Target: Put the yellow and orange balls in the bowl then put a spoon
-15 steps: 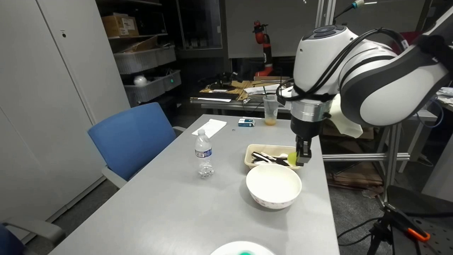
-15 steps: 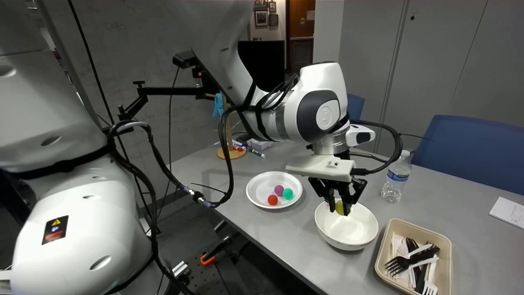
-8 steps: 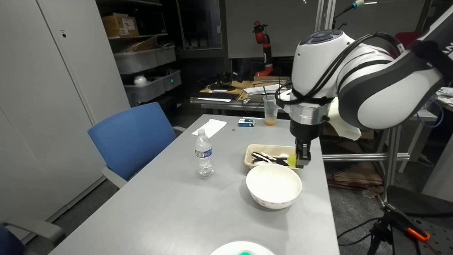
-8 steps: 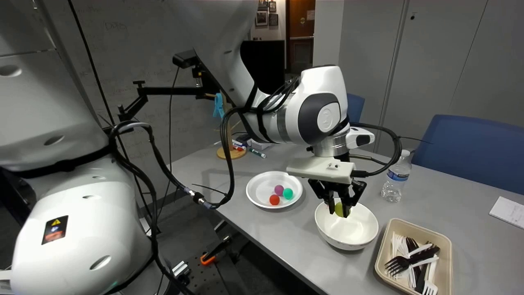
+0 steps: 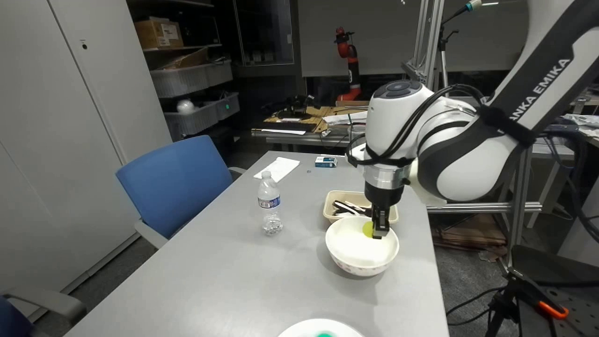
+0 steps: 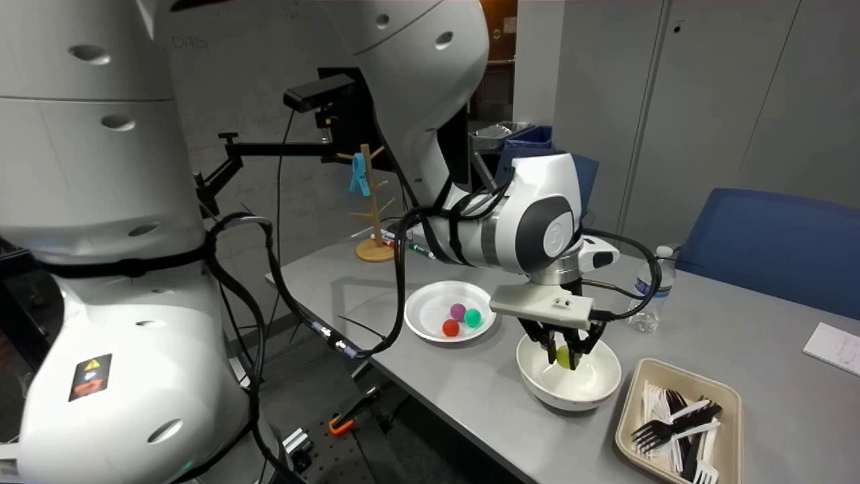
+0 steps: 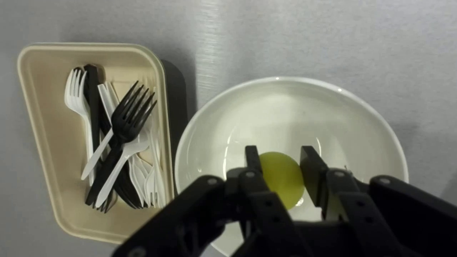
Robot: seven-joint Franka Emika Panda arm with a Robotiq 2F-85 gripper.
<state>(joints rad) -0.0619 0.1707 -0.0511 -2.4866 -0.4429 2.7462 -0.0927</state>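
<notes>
Over the white bowl [image 5: 351, 256] is the gripper [image 7: 282, 167], and it grasps the yellow ball [image 7: 284, 184] between its two black fingers [image 7: 312, 167]. Whether this ball is lower than the rim, I cannot tell. On the outside of the bowl one can see a small pinkish pattern. The orange-red ball [image 6: 451, 328] lies on a white plate [image 6: 423, 312], together with a purple ball [image 6: 457, 311] and a green ball [image 6: 472, 318]. Just beside the bowl stands a beige tray [image 7: 41, 114] with plastic cutlery [image 7: 107, 169], where a black fork [image 7: 125, 125] lies on top of white pieces.

Concerning the writing: on the robot arm [image 5: 468, 164], in an exterior view, the word "EMIKA" is well readable; of the word before it, the end "NKA" shows beside a black strap [image 5: 504, 123]. A dark sticker [image 6: 90, 378] on the arm carries a yellow warning triangle. The water bottle [image 5: 270, 217] has a blue label [image 5: 269, 203], but its print is too small to read. The same is true for the blue and white box [image 5: 326, 162] on the table [image 5: 210, 281]. Faint handwriting on the whiteboard [image 6: 235, 107] I cannot make out.
</notes>
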